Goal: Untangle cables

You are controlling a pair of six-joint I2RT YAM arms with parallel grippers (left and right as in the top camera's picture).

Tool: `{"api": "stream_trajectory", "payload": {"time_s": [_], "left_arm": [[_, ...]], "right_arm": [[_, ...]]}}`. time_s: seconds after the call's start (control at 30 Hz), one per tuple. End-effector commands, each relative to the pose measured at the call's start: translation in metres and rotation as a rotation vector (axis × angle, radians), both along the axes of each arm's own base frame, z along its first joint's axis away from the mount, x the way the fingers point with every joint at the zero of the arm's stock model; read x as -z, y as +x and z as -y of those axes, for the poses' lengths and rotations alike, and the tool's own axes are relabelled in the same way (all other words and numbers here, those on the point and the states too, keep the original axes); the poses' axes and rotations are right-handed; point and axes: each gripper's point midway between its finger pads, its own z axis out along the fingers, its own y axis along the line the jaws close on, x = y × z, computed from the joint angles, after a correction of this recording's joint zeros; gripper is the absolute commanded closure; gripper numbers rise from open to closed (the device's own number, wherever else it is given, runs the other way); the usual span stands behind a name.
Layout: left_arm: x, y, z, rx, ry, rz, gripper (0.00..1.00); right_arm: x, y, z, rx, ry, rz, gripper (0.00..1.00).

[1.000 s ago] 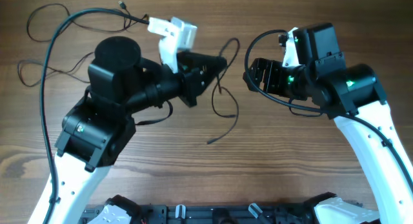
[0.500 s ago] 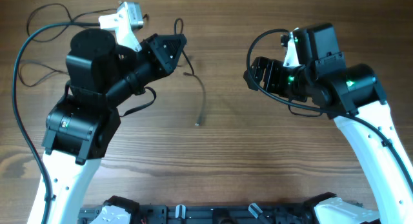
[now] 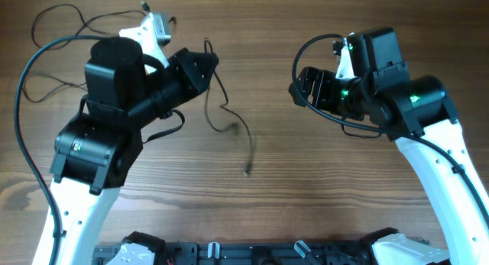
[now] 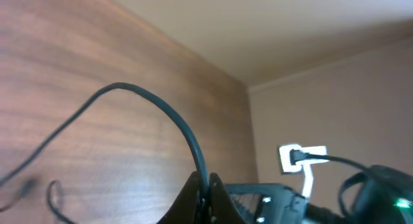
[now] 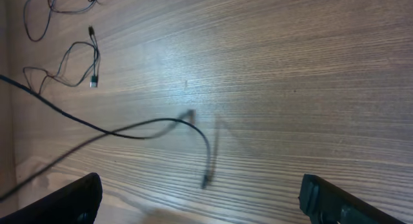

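My left gripper [image 3: 209,64] is shut on a thin dark cable and holds it up above the table at the upper left. The cable hangs down and right to its plug end [image 3: 247,171]. In the left wrist view the fingers [image 4: 208,190] pinch the cable [image 4: 161,111], which arcs up and left. Two more thin cables [image 3: 36,24] lie in loose curves at the far left; they also show in the right wrist view [image 5: 64,62]. My right gripper [image 3: 294,89] is open and empty, right of the hanging cable. It looks down on that cable [image 5: 161,124].
A thick black wire [image 3: 23,135] from the left arm loops along the left side of the wooden table [image 3: 321,189]. The right arm's own black wire [image 3: 306,47] curves above its gripper. Arm bases sit at the front edge.
My left arm swung left and down with the cable, then eased slightly back. The cable's free end was dragged left and now dangles a little further right and lower. The right arm has not moved.
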Motion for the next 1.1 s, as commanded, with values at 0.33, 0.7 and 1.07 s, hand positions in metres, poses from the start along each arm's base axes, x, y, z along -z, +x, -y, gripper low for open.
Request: {"api": "stream_trajectory", "payload": {"time_s": [0.33, 0.7, 1.07], "left_arm": [[0.040, 0.010, -0.017, -0.082, 0.080, -0.140, 0.96], [0.066, 0.018, -0.112, -0.315, 0.149, -0.250, 0.96], [0.099, 0.025, -0.253, -0.708, 0.157, -0.377, 0.96]], "right_arm": [[0.012, 0.008, 0.001, 0.016, -0.025, -0.031, 0.00], [0.012, 0.008, 0.002, 0.013, -0.031, -0.032, 0.00], [0.013, 0.008, 0.003, 0.017, -0.038, -0.034, 0.00]]}}
